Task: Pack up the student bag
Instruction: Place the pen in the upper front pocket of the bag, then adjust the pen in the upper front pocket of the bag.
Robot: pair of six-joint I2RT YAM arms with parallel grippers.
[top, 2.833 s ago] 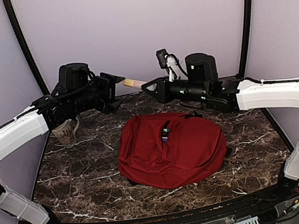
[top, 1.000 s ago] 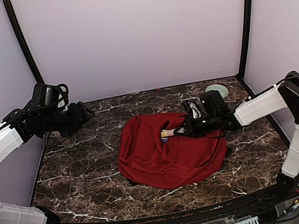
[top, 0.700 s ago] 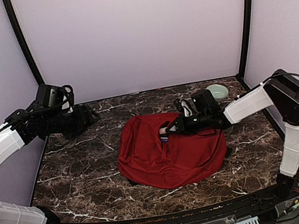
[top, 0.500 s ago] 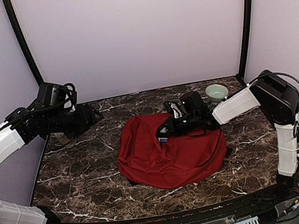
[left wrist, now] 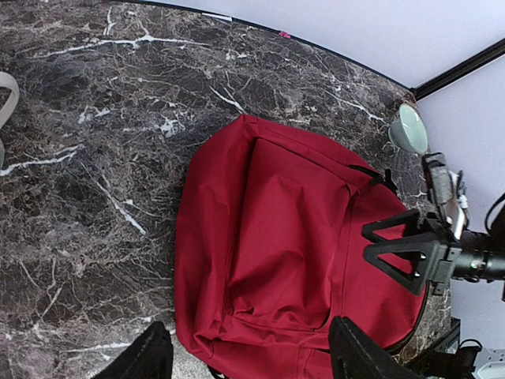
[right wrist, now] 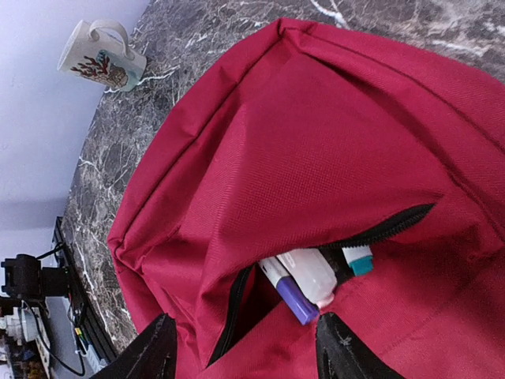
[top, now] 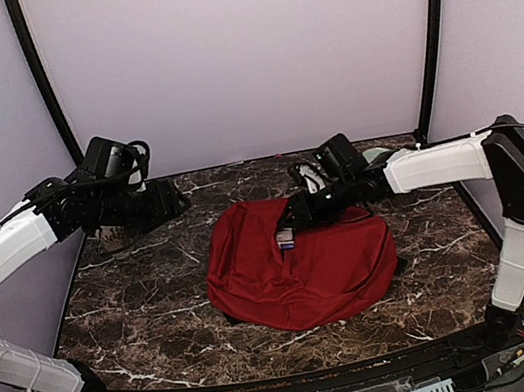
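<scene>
Student bag (top: 306, 271) well inside table (top: 138, 301) edges

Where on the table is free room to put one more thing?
Free: the marble between the student bag and the left edge of the table, the strip in front of the bag, and the patch to its right. Crowded: the back corners, with the mug at left and the bowl at right, and the bag's pocket, where the right claw is.

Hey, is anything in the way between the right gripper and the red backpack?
Nothing visible. The right gripper hangs open directly over the student bag, at its unzipped pocket, with only the pens poking out of that pocket below it.
</scene>
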